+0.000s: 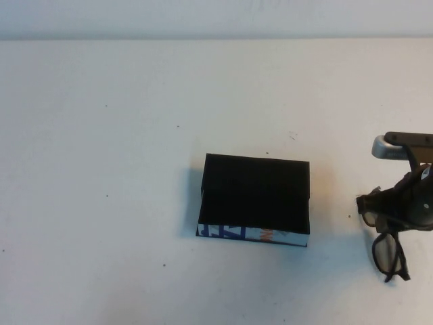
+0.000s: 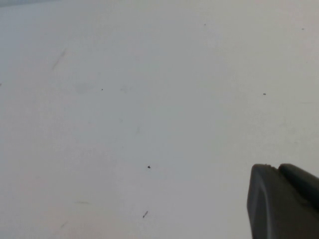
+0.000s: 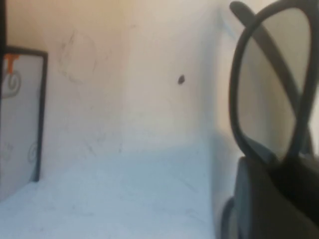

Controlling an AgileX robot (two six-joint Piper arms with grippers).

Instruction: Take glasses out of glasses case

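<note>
The glasses case [image 1: 256,196] is a black shallow box at the table's middle, its white printed edge strip facing the front. The case looks empty. My right gripper [image 1: 380,211] is to the right of the case, near the table's right edge, shut on the black glasses [image 1: 390,256]. One lens hangs out from it toward the front. In the right wrist view the glasses [image 3: 271,89] stick out of the right gripper [image 3: 279,189], and the case's printed strip [image 3: 22,114] shows farther off. My left gripper [image 2: 276,168] is outside the high view, shut and empty over bare table.
The white table [image 1: 108,169] stretches wide to the left of and behind the case. A pale wall runs along the table's back edge [image 1: 216,37]. Only small dark specks mark the surface.
</note>
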